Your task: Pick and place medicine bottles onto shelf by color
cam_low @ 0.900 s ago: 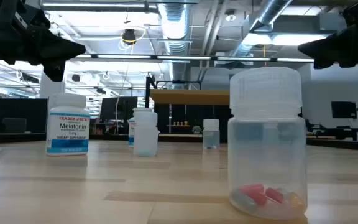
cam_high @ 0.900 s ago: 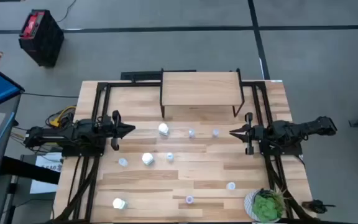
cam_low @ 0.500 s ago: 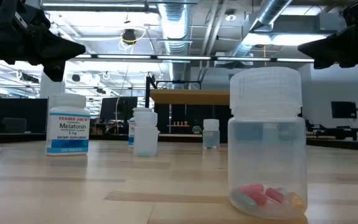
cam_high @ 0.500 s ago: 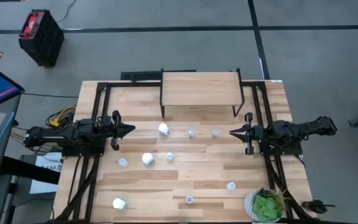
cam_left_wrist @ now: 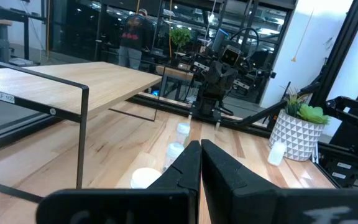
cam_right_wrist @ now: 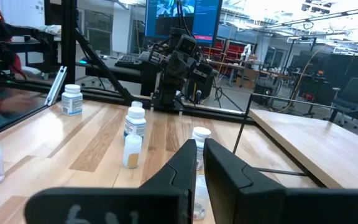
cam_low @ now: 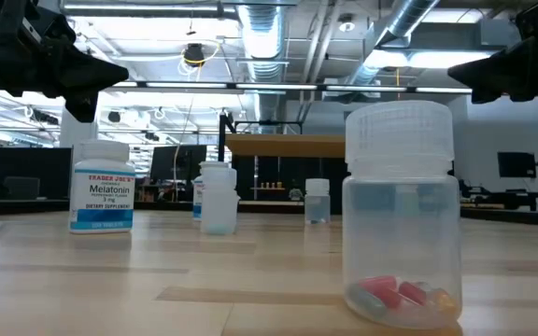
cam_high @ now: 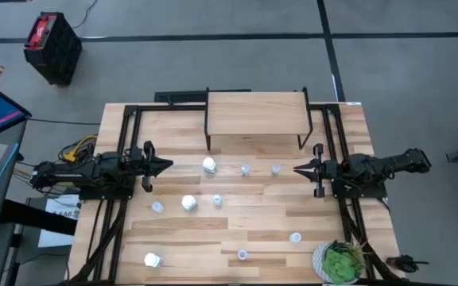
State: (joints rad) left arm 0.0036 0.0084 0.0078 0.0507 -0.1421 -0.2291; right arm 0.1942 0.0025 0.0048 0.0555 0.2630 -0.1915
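Holding unchanged: left claw shut, right slightly open, bottles (cam_high: pixel 209 165) apparently unmoved.

We see both arms stretched low and level, pointing at each other from opposite sides. Our left gripper (cam_high: pixel 168 166) has its fingers pressed together and holds nothing. Our right gripper (cam_high: pixel 297 168) faces it, fingers slightly open, well apart from the left.
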